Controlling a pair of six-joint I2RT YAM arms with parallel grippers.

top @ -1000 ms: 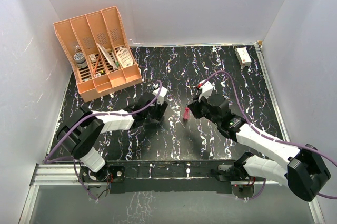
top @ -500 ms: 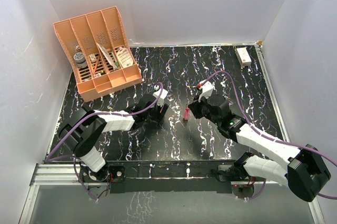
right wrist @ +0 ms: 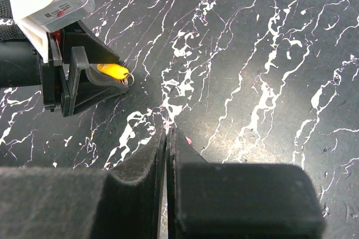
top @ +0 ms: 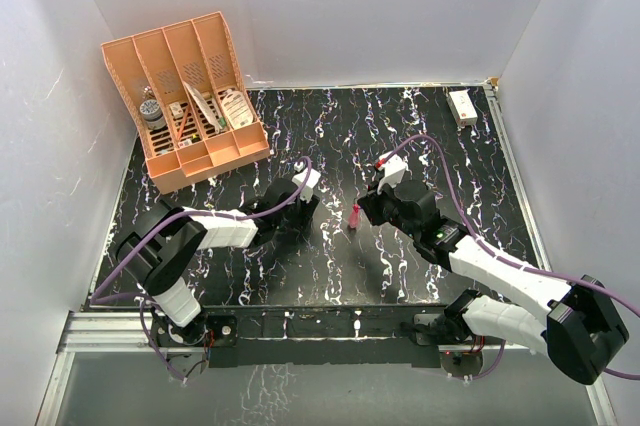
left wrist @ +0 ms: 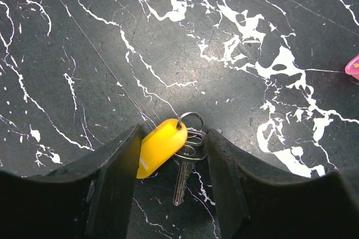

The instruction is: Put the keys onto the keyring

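In the left wrist view the keys lie flat on the black marbled table [left wrist: 168, 42]: a yellow tag [left wrist: 161, 146] and a silver key [left wrist: 182, 180] joined by a small metal ring [left wrist: 190, 118]. My left gripper [left wrist: 173, 160] is open, its fingers straddling the bunch close on both sides. The top view shows this gripper [top: 298, 212] low over the table, hiding the keys. My right gripper [top: 362, 210] is shut on the pinkish-red strap of the keyring [top: 354, 216], held well above the table. The right wrist view shows the shut gripper [right wrist: 168, 138], a pink sliver [right wrist: 188, 139] and the yellow tag [right wrist: 112, 72].
An orange divided organizer [top: 190, 96] with small items stands at the back left. A small white box [top: 462, 106] lies at the back right. White walls enclose the table on three sides. The strap's pink tip shows at the right edge of the left wrist view [left wrist: 353, 66].
My left gripper has closed slightly around the keys. The right gripper and the strap have barely moved.
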